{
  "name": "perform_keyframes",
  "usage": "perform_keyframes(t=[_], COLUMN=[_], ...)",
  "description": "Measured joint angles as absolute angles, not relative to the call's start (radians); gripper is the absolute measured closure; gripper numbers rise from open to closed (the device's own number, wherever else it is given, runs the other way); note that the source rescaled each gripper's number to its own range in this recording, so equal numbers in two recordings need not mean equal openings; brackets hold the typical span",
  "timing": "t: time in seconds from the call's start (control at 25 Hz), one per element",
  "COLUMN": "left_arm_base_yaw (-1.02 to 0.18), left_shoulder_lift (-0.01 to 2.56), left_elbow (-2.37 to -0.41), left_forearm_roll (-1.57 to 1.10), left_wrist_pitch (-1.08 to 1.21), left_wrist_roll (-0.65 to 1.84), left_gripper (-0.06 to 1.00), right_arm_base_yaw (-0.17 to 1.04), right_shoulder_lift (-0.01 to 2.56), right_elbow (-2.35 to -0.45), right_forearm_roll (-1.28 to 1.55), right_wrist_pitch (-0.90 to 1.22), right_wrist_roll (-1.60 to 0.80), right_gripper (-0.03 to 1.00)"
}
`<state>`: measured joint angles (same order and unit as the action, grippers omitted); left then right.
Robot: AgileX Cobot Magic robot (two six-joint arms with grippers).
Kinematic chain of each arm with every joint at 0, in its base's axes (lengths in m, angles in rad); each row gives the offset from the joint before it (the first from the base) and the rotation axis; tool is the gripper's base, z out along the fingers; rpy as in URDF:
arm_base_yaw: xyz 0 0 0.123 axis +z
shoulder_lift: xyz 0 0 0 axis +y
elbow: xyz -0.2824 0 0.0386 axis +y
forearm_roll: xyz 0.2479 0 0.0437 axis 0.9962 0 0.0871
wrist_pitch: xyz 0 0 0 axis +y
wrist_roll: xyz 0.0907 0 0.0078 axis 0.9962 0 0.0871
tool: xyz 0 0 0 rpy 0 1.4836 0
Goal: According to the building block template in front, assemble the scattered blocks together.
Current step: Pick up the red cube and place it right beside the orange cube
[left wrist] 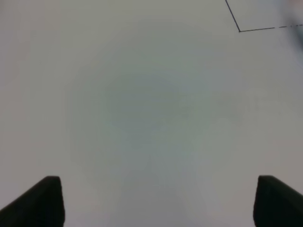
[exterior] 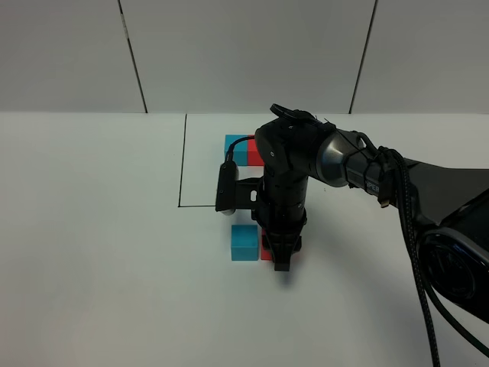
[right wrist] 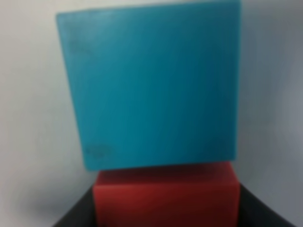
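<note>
Right gripper (exterior: 281,261) jaws pinching the red cube (right wrist: 165,203). The wrist view shows dark fingers (right wrist: 71,215) flanking it on both sides. Left gripper (left wrist: 154,203) jaws spread wide with nothing between them, only bare tabletop below; its fingertips (left wrist: 42,201) sit at the frame corners.

Largest to smallest:
- White table (exterior: 92,267) fills the scene, with grey wall panels (exterior: 69,53) behind it.
- Right arm (exterior: 359,172) reaches in from the right across the middle, wrist pointing straight down onto the red cube. Left arm is not in the overhead view.
- Black outline (exterior: 186,160) is drawn on the table. One corner is nearest the camera on the left, and the left wrist view also catches a corner.
- Template (exterior: 238,150) sits inside the outline towards the far side, cyan half left and red half right, joined. The red half is partly hidden behind the arm.
- Cyan cube (exterior: 244,243) is on the table outside the outline, on the near side, free of either gripper.
- Red cube is immediately right of the cyan one, mostly covered by the gripper from above. A narrow gap still separates their faces, edges roughly parallel.
- Pair order matches the template: cyan left, red right.
</note>
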<state>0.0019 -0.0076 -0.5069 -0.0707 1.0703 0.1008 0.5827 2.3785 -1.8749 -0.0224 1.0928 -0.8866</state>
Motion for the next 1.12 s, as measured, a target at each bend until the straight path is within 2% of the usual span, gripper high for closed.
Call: perform_keyframes(t=[1.12], left_arm_base_yaw=[0.002], left_shoulder_lift=[-0.008], left_elbow=[-0.507], left_forearm_roll=[-0.071], left_wrist_pitch=[1.07], left_wrist_roll=[0.102], left_gripper=[0.25], right_arm_base_yaw=[0.583], right_shoulder_lift=[2.381], right_elbow=[-1.875], right_forearm_roll=[0.0], right_wrist_pitch=[1.072], right_wrist_roll=[-0.889], right_gripper=[0.97])
